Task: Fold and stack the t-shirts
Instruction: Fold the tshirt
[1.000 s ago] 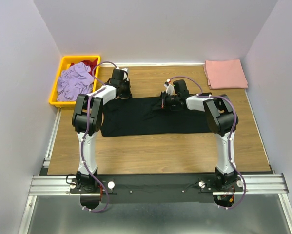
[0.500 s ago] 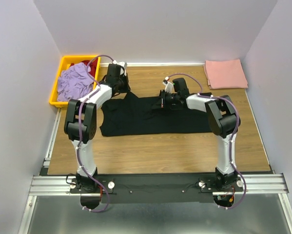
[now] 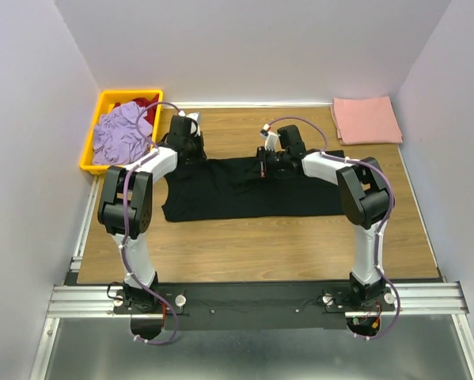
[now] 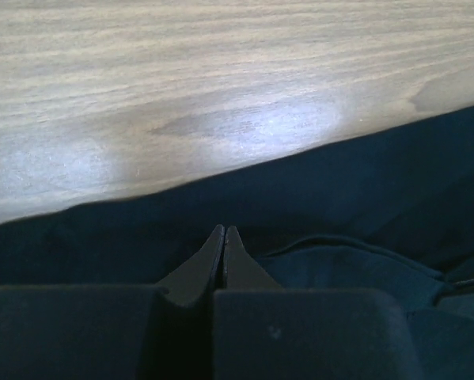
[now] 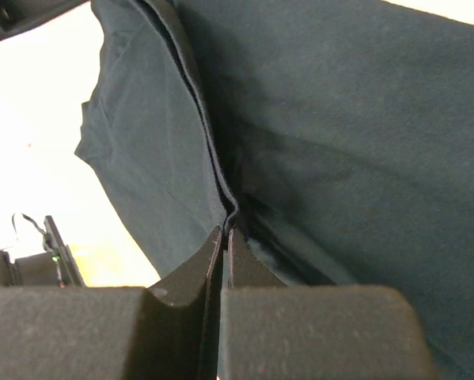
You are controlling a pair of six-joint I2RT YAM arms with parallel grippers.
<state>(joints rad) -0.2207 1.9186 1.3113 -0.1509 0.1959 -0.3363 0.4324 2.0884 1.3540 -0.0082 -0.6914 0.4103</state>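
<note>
A black t-shirt lies spread across the middle of the wooden table. My left gripper is at the shirt's far left corner, low over the table. In the left wrist view it is shut with black cloth all round its tips. My right gripper is at the middle of the shirt's far edge. In the right wrist view it is shut on a hem fold of the shirt. A salmon-pink t-shirt lies folded at the back right corner.
A yellow bin stands at the back left, holding a lavender garment and a red one. White walls close in the table on three sides. A metal rail runs along the near edge.
My left gripper lifted the shirt's far left corner toward the back left, and now holds it a little above the table. My right gripper has barely moved.
</note>
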